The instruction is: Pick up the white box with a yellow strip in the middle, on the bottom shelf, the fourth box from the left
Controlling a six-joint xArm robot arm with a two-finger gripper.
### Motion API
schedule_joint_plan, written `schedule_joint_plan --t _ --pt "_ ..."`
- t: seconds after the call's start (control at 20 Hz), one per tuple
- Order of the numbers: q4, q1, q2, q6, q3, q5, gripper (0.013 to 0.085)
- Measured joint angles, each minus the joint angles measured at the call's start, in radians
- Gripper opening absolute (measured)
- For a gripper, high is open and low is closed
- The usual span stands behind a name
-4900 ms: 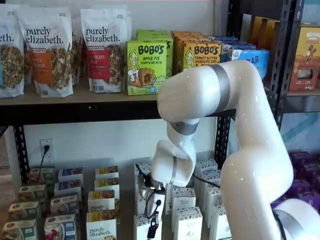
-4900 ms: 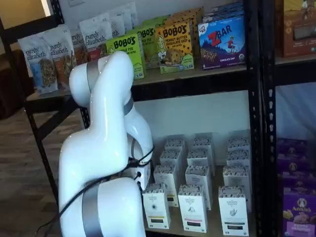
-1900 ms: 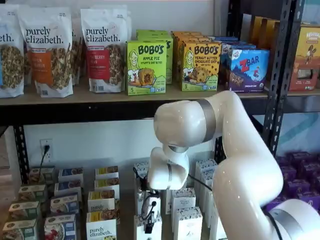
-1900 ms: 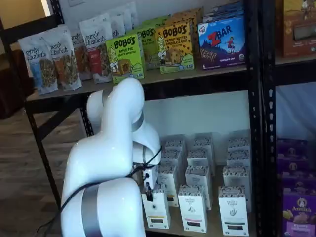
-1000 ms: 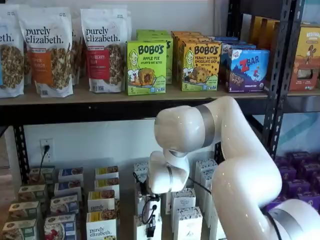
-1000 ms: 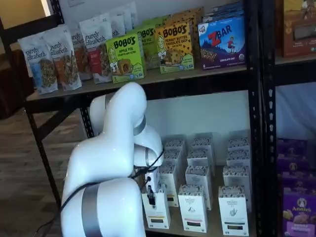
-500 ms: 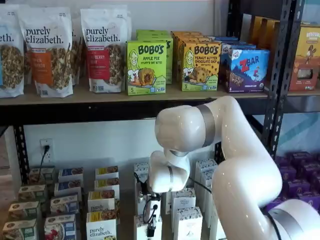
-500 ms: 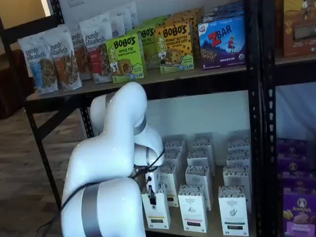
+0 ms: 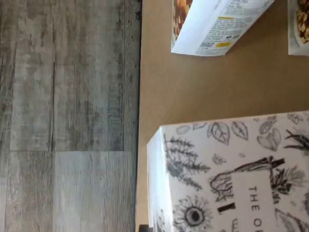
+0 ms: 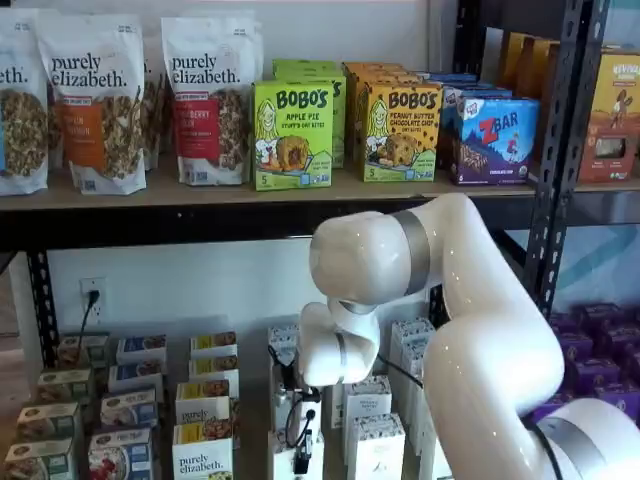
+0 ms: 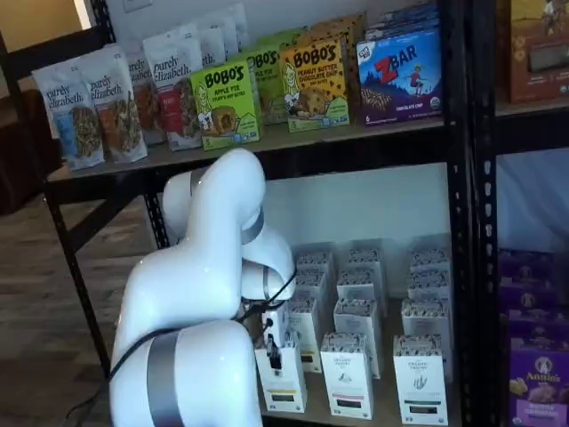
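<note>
Grey wood-plank floor (image 9: 67, 96) beside the front edge of the pale tan bottom shelf (image 9: 193, 87), seen from the wrist. Gripper (image 11: 273, 353) lowered from the white arm (image 11: 213, 267) onto the front-row white box (image 11: 284, 387). One black finger showing against the box's speckled top band, touching or just in front of it. Cannot tell whether pinching the box or standing spread, the second finger being hidden. Same gripper (image 10: 300, 455) low in a shelf view, with a looped black cable beside it, in front of the white box (image 10: 277, 460). Box upright on the bottom shelf (image 11: 313, 411), at the left end of the front row of like white cartons, just beside the next carton (image 11: 347, 374), with more rows of the same behind. Box top filling much of the wrist view, printed with black botanical drawings (image 9: 231, 174), its edge close to the shelf's front lip. Shorter "purely elizabeth" box (image 10: 203, 450) near on the other side, apart from the white box, with a corner of such a box (image 9: 217, 24) in the wrist view. Higher up on the upper shelf (image 10: 150, 215): granola bags (image 10: 100, 100), green and yellow Bobo's boxes (image 10: 292, 135), blue Z Bar box (image 10: 497, 140). Purple boxes (image 10: 600, 350) on the neighbouring rack.
</note>
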Motion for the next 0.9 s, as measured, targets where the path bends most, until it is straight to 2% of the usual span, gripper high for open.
schedule_joint_plan --t 0.35,0.4,0.45,0.6,0.9 --pt "-0.01 -0.001 0.003 0.009 -0.009 0.015 0.069" --pt "-0.013 -0.001 0.004 0.011 -0.01 0.018 0.065" --pt "-0.014 -0.001 0.004 0.012 -0.011 0.019 0.065" --pt "-0.017 -0.002 0.006 0.014 -0.011 0.017 0.057" --pt "-0.029 -0.002 0.007 0.025 -0.014 0.023 0.057"
